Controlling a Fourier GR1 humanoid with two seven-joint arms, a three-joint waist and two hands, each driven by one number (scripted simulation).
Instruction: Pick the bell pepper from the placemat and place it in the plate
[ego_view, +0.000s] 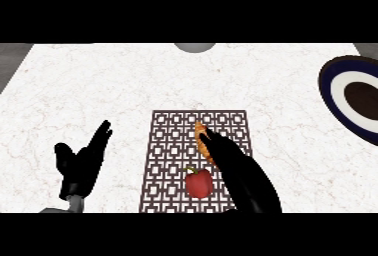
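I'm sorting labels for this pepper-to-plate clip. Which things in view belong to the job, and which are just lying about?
Belongs to the job:
red bell pepper
patterned placemat
plate at the right edge
right hand, fingers straight, over the placemat

Just lying about:
orange item on the placemat, partly hidden
grey round object at the far edge
left hand, resting open

White marble counter top with faint pinkish veining fills most of the view. Dark grey floor strips show at far left and far right corners. Grey rounded object cut off at far edge, unidentifiable. Lighting even.
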